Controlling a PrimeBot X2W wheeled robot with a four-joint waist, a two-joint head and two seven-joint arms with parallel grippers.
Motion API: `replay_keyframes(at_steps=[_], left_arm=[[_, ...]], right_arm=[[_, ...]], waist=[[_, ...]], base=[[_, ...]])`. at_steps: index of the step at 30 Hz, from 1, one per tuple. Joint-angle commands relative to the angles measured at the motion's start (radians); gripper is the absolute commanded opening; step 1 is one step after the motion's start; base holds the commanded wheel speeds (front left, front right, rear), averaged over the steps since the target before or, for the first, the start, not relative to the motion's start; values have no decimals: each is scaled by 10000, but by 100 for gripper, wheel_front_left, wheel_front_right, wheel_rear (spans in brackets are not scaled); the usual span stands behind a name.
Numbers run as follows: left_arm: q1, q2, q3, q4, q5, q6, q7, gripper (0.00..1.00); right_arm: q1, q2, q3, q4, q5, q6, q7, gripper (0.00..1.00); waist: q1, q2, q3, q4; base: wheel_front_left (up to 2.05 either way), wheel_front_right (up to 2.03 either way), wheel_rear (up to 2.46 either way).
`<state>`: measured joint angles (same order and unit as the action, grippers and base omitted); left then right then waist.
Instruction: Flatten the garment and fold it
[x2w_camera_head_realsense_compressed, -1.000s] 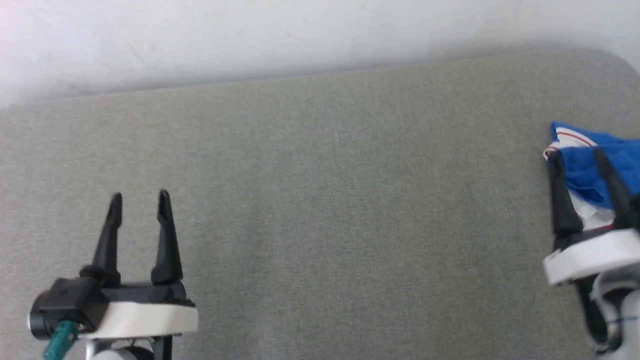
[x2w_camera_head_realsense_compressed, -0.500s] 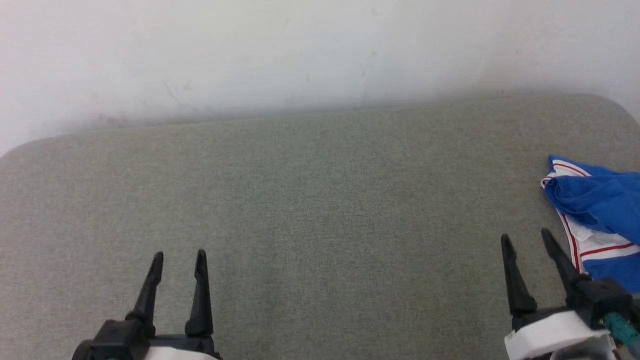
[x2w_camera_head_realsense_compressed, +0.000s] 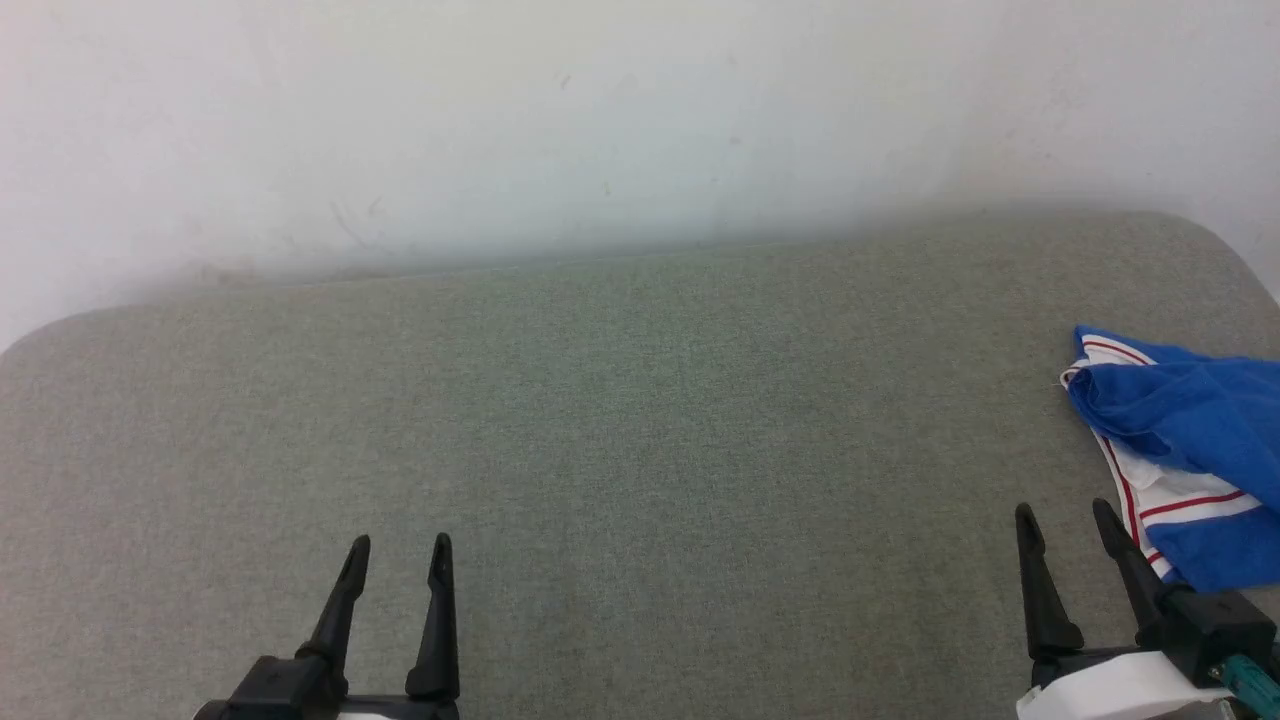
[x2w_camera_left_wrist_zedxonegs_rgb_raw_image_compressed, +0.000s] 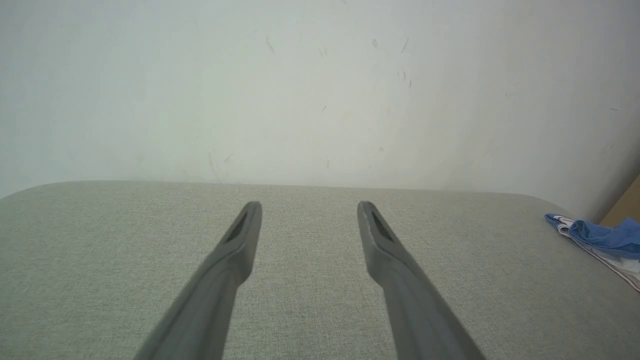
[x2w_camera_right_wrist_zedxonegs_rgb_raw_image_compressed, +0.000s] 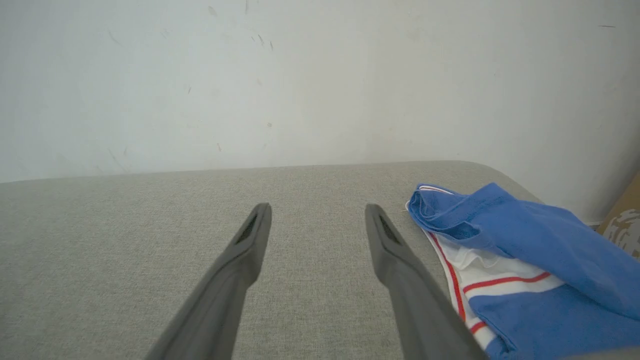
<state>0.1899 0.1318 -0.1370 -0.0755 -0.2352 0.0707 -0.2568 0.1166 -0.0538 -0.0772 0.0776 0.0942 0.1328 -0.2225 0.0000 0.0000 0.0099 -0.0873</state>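
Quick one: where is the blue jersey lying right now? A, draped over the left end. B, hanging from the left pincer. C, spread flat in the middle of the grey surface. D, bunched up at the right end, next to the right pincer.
D: the garment lies crumpled at the right end of the grey surface, beside the open right pincer.

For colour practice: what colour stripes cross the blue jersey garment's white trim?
Red stripes; right wrist view best.
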Motion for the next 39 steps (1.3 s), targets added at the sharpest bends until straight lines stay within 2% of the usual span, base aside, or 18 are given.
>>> replay_keyframes(at_steps=[1,18,19,39], left_arm=[[71,-60,46,81,103,-81,-49,100],[-129,-387,505,289,78,-389,-49,100],[-42,-364,458,269,64,-347,6,0],[-293,-423,563,335,377,-395,363,0]], right_arm=[[-53,34,-29,86,91,-21,-130,100],[-582,35,165,250,-253,-21,-331,100],[-500,0,167,240,-219,0,-255,0],[-588,0,250,102,-318,-3,91,0]], waist=[[0,0,17,-55],[0,0,398,6],[1,0,371,-21],[2,0,309,103]], base=[[0,0,0],[0,0,0],[0,0,0],[0,0,0]])
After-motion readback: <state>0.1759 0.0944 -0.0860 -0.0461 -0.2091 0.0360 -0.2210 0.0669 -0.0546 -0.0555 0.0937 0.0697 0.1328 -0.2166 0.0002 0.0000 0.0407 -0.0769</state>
